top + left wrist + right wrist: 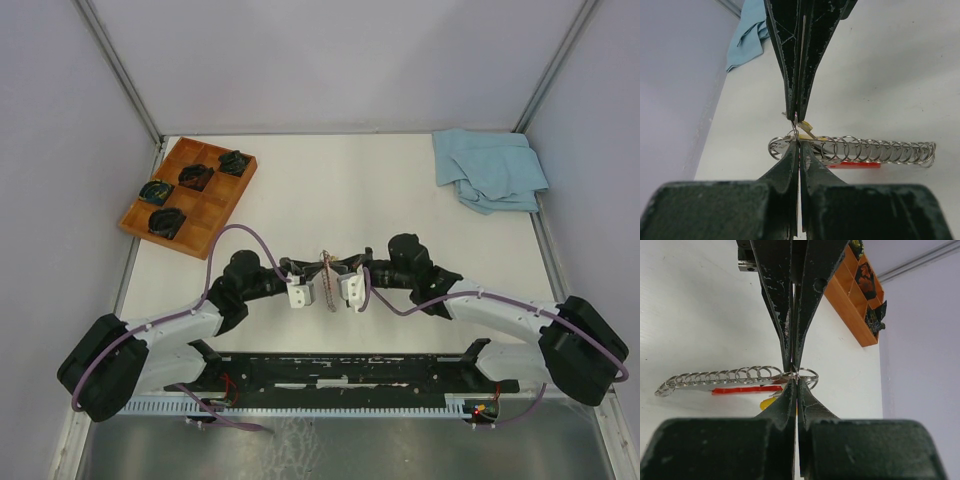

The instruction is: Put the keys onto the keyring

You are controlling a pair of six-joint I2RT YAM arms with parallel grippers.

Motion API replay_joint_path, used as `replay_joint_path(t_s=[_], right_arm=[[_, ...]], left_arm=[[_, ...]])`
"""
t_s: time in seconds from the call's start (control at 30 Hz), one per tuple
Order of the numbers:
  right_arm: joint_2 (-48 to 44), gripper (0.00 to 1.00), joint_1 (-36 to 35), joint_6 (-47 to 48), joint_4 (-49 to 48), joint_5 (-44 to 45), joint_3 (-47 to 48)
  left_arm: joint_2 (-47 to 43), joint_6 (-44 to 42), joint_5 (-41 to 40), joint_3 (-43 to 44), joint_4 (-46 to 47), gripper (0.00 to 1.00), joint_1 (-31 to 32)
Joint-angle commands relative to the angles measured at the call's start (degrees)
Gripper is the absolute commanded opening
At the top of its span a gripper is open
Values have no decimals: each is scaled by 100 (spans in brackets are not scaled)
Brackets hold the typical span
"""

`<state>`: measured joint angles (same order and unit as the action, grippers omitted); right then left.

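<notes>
The jaws of the left gripper (799, 148) and the right gripper (795, 385) are clamped on the keyring (796, 131), its chain (875, 150) toward 6 o'clock. It seems thin, stiff and slippery: pinch the rim.

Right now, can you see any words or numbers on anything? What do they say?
None can be read.
Green marks on the black coiled items in the wooden tray: too small to read as letters.
Keyring and its red strap: no print shows.
</notes>
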<state>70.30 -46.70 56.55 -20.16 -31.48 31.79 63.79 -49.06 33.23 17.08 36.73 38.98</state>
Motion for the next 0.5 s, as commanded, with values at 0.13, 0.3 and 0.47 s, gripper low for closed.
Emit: replay_joint_path(t_s=[0.13,0.3,0.47], right_arm=[[-473,1,-60,-375,71,838,-103],[-565,1,-59,-696,-75,996,-208],[-551,1,-59,-824,-129,1126,-252]], left_arm=[[-176,549,54,28,924,3,47],[-112,757,-182,12,1080,3,48],[11,887,-138,-35,1292,3,38]])
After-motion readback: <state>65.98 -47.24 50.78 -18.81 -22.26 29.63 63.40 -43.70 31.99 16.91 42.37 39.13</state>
